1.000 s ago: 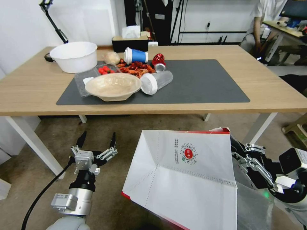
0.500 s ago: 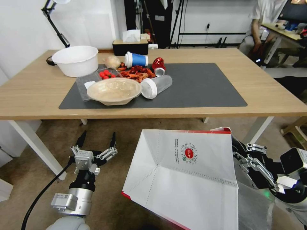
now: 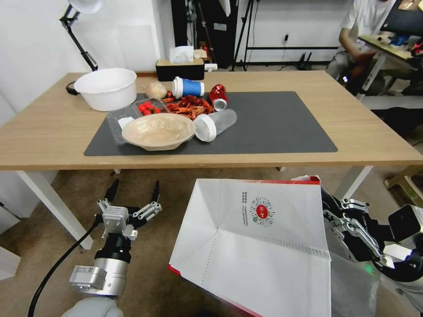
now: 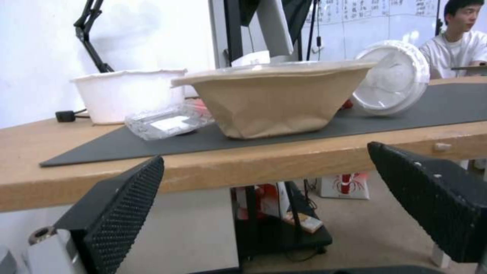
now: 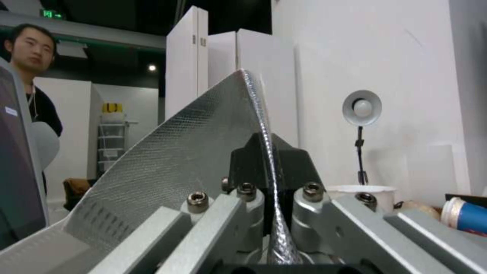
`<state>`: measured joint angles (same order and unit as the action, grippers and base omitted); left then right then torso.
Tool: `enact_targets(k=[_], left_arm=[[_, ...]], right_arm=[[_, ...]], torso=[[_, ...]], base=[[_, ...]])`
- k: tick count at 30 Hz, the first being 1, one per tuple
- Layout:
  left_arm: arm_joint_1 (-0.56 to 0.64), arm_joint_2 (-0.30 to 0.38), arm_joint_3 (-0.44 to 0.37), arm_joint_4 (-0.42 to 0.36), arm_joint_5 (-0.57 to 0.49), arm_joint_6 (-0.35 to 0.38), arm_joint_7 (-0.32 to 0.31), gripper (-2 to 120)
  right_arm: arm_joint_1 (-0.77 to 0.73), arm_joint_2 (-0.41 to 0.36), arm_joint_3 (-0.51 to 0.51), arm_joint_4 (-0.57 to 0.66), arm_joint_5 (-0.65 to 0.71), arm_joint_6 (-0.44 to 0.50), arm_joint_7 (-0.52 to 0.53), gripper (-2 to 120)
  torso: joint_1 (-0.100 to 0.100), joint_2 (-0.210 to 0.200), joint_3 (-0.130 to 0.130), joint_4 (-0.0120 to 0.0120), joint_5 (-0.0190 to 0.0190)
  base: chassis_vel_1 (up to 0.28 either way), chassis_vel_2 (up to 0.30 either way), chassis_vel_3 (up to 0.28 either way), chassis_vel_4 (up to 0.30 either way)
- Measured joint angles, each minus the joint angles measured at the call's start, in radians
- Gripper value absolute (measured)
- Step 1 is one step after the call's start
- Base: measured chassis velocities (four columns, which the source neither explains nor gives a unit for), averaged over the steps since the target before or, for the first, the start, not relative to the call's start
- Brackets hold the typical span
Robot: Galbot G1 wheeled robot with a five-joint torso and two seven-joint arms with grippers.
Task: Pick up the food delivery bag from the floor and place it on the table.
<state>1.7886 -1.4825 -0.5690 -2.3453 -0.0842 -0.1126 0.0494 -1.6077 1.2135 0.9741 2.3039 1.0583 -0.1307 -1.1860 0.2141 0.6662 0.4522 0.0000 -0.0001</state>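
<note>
— Currently, where is the food delivery bag point(image 3: 260, 246)?

— Off the floor point(image 3: 35, 229), suspended in front of the robot, below the near edge of the table point(image 3: 365, 127). The right gripper point(image 5: 266, 160) holds it; its jaws are closed on a fold of the foil-lined wall, which runs up between them in the right wrist view.

— And the left gripper point(image 3: 132, 193)?

— Beside the bag, not touching it, jaws apart and holding nothing. It sits lower than the tabletop.

— Failure modes?

— Three, in my judgement. First: the grip is a pinch on thin sheet at one side, so the wall may slip or tear under load. Second: the bag hangs below the table edge; insufficient lift would drive it into the edge. Third: the paper bowl point(image 3: 158, 130), the clear cup point(image 3: 215, 122) and other clutter occupy the mat's left half; setting down there would knock them.
</note>
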Motion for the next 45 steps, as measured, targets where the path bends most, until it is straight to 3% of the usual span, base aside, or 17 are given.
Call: enact_targets(k=[45], left_arm=[[-0.014, -0.008, 0.009, 0.024, -0.003, 0.002, 0.007, 100]], right_arm=[[0.018, 0.012, -0.027, -0.016, -0.018, -0.004, 0.016, 0]], torso=[[0.081, 0.198, 0.117, 0.0, 0.0001]], base=[[0.0, 0.0, 0.0, 0.0]])
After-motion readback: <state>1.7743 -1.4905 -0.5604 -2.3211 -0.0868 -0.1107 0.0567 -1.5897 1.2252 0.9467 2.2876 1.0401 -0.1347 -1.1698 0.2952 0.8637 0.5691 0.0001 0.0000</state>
